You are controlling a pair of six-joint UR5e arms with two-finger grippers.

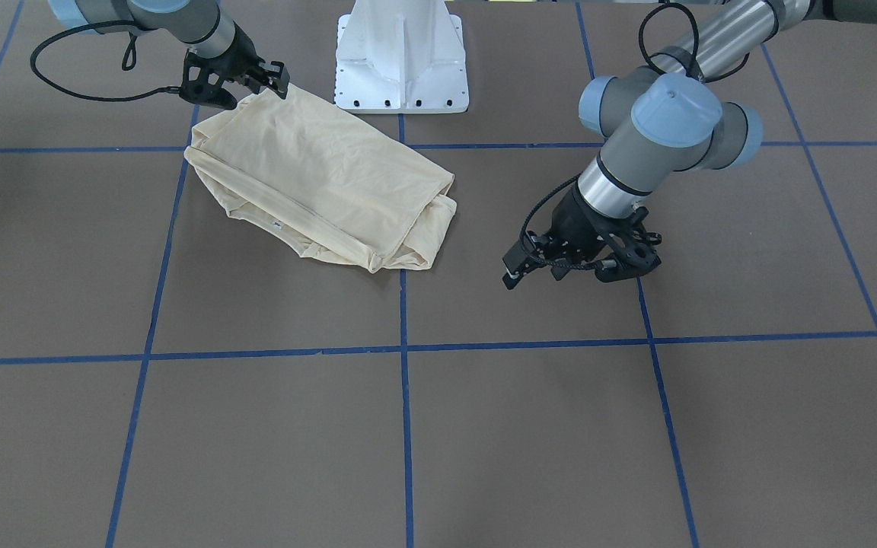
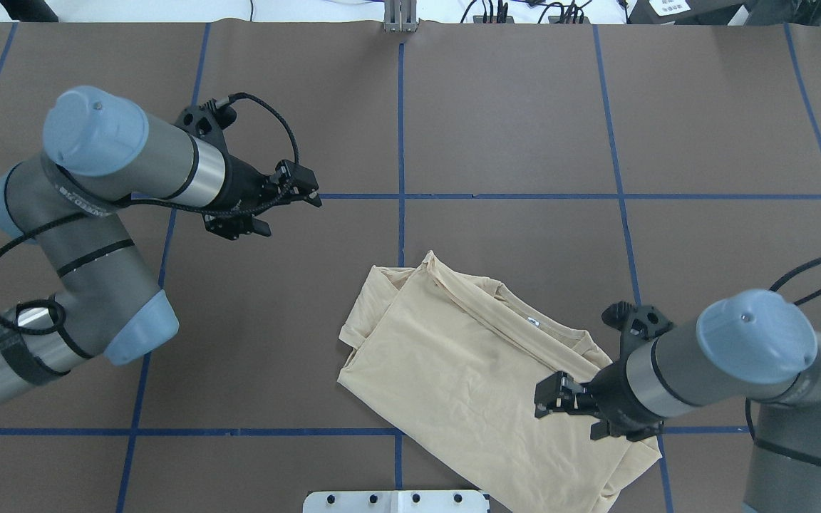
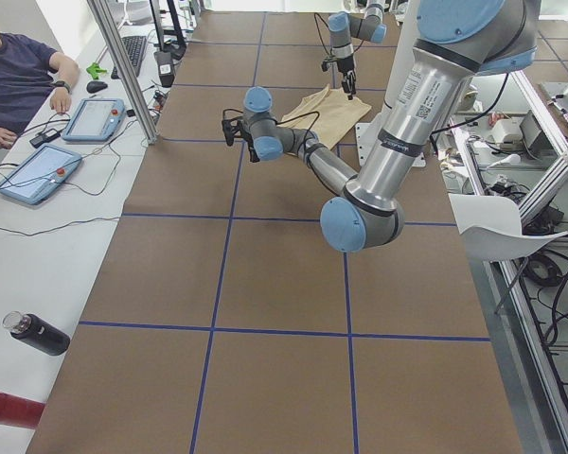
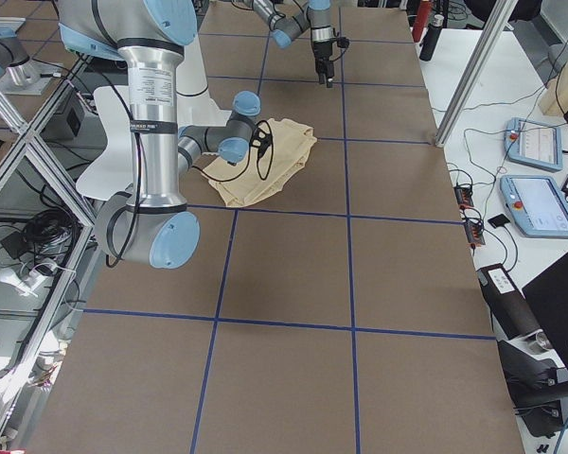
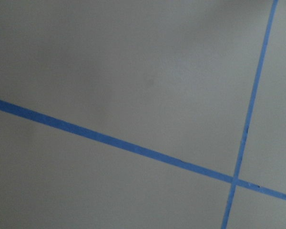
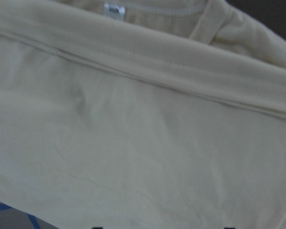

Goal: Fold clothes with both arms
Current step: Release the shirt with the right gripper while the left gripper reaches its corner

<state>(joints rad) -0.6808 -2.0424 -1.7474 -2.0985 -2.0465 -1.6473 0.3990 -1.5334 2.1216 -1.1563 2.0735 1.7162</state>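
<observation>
The clothes are one pale cream shirt (image 1: 324,175) (image 2: 446,356) lying folded on the brown table, with its white neck label (image 6: 114,9) on the far edge from the robot. My right gripper (image 1: 256,91) (image 2: 571,415) hovers open over the shirt's near right part. The right wrist view is filled with cloth (image 6: 143,143), and the two fingertips stand wide apart at its bottom edge. My left gripper (image 1: 560,272) (image 2: 293,217) is open and holds nothing, above bare table well to the shirt's left. Its wrist view holds only blue tape lines (image 5: 133,145). The print is hidden.
The white pedestal base (image 1: 400,61) (image 2: 396,502) stands at the table's near edge, close to the shirt. Blue tape (image 1: 404,346) marks a grid on the brown surface. A person (image 3: 19,66) sits at a side bench with tablets (image 3: 95,118) and bottles (image 3: 38,333).
</observation>
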